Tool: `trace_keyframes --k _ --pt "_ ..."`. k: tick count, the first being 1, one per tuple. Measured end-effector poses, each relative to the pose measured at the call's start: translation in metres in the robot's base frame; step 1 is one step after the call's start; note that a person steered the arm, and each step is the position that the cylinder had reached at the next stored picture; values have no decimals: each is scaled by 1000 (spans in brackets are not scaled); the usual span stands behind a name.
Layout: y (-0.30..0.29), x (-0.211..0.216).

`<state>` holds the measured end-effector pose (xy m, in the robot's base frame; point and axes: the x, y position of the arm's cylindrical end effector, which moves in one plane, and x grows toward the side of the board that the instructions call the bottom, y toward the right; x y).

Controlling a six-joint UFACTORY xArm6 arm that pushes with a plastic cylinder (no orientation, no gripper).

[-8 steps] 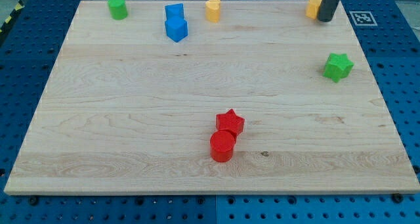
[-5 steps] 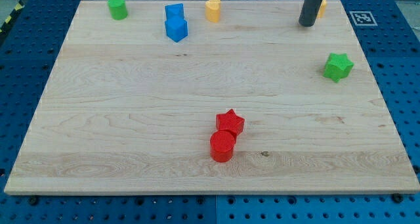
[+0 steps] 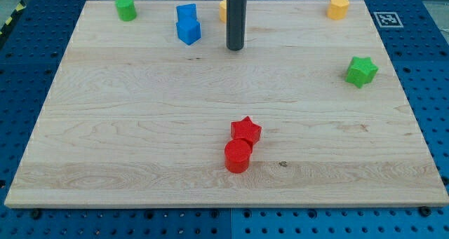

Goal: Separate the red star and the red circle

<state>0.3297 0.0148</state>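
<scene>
Sitting bare near the worktop's (image 3: 105, 92) top, our tip (image 3: 235, 48) has the touching red star (image 3: 246, 130) and red circle (image 3: 238, 156) at six o'clock.

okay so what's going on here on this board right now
My tip is near the view's top, just in front of a yellow block that the rod partly hides, and touches no block. The red star and red circle sit pressed together lower down, not yet separated. Two blue blocks, a green cylinder, a green star and another yellow block lie near the edges.
</scene>
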Motion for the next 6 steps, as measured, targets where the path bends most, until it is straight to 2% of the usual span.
trace_keyframes --k 3,4,6 --pt "2 7" --pt "15 61" --pt "80 189"
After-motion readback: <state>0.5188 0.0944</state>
